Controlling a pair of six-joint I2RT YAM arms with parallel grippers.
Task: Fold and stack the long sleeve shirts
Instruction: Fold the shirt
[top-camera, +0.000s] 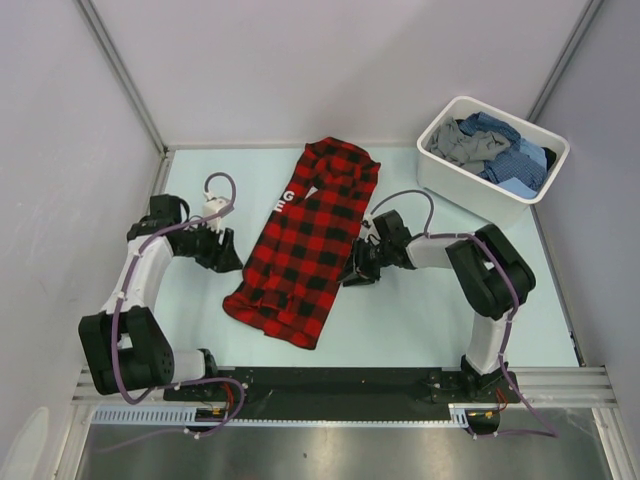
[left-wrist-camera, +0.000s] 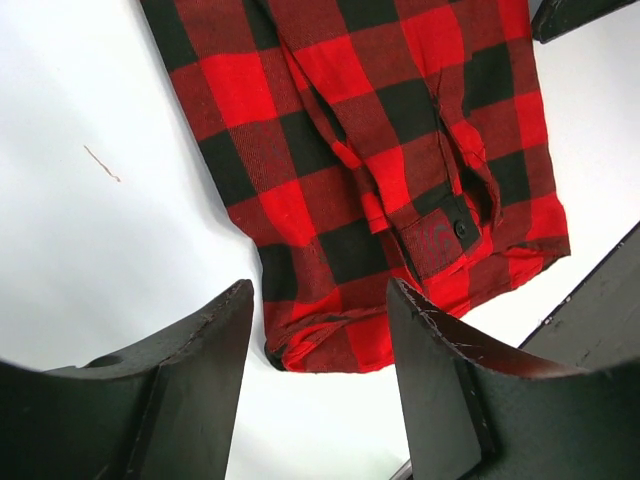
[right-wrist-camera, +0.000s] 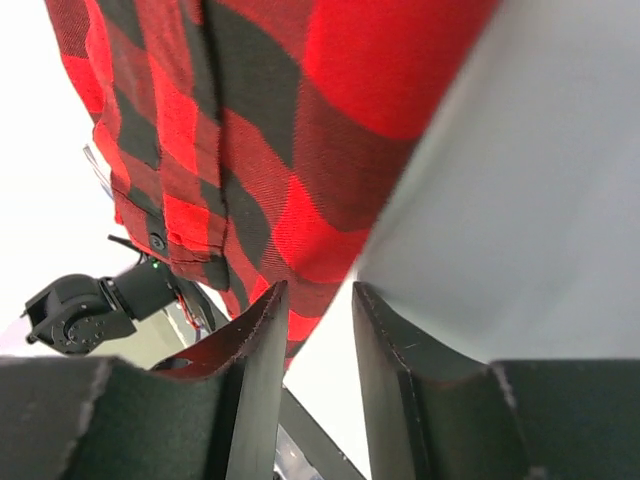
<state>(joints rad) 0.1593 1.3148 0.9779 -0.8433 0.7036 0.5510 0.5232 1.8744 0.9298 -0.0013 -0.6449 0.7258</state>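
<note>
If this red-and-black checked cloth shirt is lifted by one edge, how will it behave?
The red-and-black checked cloth shirt will probably be floppy: it lies flat with soft creases. It is likely light, since the cloth looks thin. Pushed across the smooth pale table, it may bunch rather than slide whole.

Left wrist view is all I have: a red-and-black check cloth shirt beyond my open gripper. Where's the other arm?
Observer: The right gripper is at the opposite edge of the red-and-black check cloth shirt, about mid-length.
Operator: Any more shirts?
Observer: Yes, blue check and grey shirts heaped in a white rectangular plastic tub, far right.
Operator: Which way does mine lie?
Observer: Collar toward the far wall, hem at the near side.
</note>
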